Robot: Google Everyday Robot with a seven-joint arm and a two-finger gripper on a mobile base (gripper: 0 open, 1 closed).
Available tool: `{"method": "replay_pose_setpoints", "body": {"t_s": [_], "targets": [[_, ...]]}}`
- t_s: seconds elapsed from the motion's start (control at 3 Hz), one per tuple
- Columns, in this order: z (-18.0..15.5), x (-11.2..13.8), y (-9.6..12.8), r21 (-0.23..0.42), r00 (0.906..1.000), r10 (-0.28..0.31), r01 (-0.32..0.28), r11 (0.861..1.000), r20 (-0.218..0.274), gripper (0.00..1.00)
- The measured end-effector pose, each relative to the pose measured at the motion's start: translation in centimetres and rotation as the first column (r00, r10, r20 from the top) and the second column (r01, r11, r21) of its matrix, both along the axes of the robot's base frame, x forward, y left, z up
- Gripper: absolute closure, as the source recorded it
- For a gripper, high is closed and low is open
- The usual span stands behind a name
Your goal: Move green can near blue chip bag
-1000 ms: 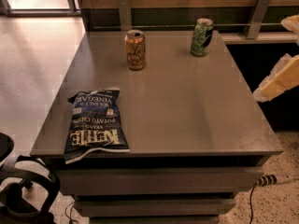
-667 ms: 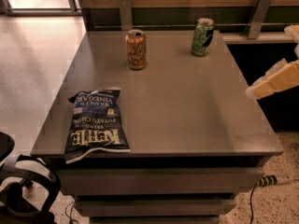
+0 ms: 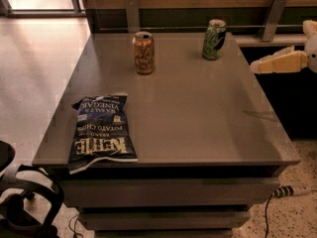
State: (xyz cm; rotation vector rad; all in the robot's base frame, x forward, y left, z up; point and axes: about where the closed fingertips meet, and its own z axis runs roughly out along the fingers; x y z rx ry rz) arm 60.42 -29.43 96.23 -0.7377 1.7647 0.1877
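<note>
Camera view, single frame.

Slim green drink can (image 3: pixel 214 39): dark swirly script on the side, silver top, standing upright at the far edge of the flat grey-brown table (image 3: pixel 198 113). It stands alone, touching nothing.

Cream-coloured two-finger gripper (image 3: pixel 280 62): enters from the picture's right edge, off the table's right side and above its level. One long pale wedge points toward picture-left, nearly level; a second pale piece shows just above it at the frame edge. The gripper is open. It holds nothing visible.

Places taken from the gripper:
- The green can is picture-left of the tip and a little farther back, near but apart.
- An orange-tan drink can (image 3: pixel 143 52) of the same size stands upright, further picture-left beyond the green can, well apart from the tip.
- The flat dark blue crinkly chip bag (image 3: pixel 101 132) with white KETTLE lettering lies on the near-left corner, the farthest of the three, its lower edge slightly over the table's front.
- A black chair frame (image 3: pixel 20 202) sits on the floor below that corner.
</note>
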Motion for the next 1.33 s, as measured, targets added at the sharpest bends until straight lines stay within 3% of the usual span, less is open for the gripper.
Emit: {"method": "replay_pose_setpoints", "body": {"t_s": [0.67, 1.0, 1.33], "targets": [[-0.6, 1.0, 0.2, 0.028, 1.0, -0.002, 0.002, 1.0, 0.003, 0.0], [-1.2, 2.9, 1.7, 0.048, 0.9998, 0.022, -0.022, 0.999, 0.001, 0.0], [-2.7, 7.1, 4.8, 0.116, 0.9976, 0.069, -0.069, 0.991, -0.002, 0.0]]}}
